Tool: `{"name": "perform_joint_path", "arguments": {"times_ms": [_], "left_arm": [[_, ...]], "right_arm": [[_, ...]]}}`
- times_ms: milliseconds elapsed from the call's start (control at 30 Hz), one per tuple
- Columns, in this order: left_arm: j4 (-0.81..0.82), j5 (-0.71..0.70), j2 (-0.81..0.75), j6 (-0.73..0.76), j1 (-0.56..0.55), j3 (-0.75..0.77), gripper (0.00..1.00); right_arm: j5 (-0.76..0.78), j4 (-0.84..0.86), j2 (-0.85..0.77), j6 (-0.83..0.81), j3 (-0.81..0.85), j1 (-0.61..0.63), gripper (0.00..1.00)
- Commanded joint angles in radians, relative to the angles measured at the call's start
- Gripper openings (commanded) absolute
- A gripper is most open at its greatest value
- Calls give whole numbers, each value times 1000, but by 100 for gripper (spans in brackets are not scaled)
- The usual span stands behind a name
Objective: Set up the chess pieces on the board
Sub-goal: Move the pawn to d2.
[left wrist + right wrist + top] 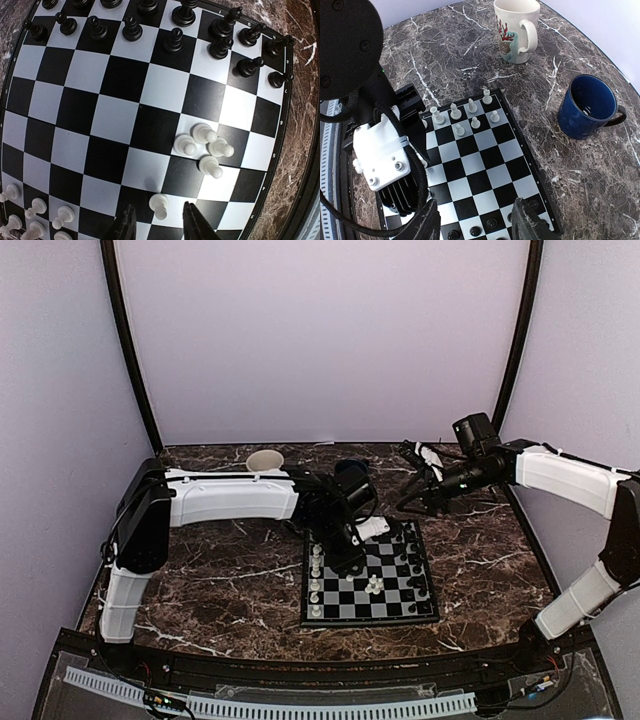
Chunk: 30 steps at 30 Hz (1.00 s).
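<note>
Top external view: the left arm stretched across the dark marble tabletop (200,570) to the board (395,605), which lay right of centre, near the right arm. On the board's left edge stood a file of white chess pieces (316,580).

In the left wrist view, the left tool (156,222) hung low over that side with its fingers (126,225) apart. A lone white pawn (160,205) stood upright on a light square between them, seemingly touched by neither. Just right of it, four loose white pieces (187,145) huddled mid-board, well off their home rows. The black pieces (175,40) filled the board's right side. Farther right, the right tool (477,217) hovered above the black end, fingers spread around nothing. A cream mug (265,459) and a blue mug (350,475) stood beyond the board.

The step in hand appeared to be picking up that pawn. Doing it well meant lowering straight down with a finger on each side, then closing on it. The next move would be to lift the pawn and carry it to its home square.
</note>
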Motion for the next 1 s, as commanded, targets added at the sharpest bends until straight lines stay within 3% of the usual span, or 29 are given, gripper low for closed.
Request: {"name": "perform_joint_path", "arguments": {"times_ms": [0, 233, 600, 967], "left_arm": [[0, -47, 19, 19, -6, -17, 34], [-10, -52, 27, 28, -6, -23, 31], [-56, -68, 27, 48, -6, -14, 10], [-101, -175, 25, 48, 12, -1, 4]], "right_arm": [[-14, 25, -25, 2, -6, -6, 50], [-20, 22, -20, -3, -6, -7, 50], [-29, 17, -14, -6, -4, -7, 49], [-33, 14, -11, -11, -3, -7, 49]]}}
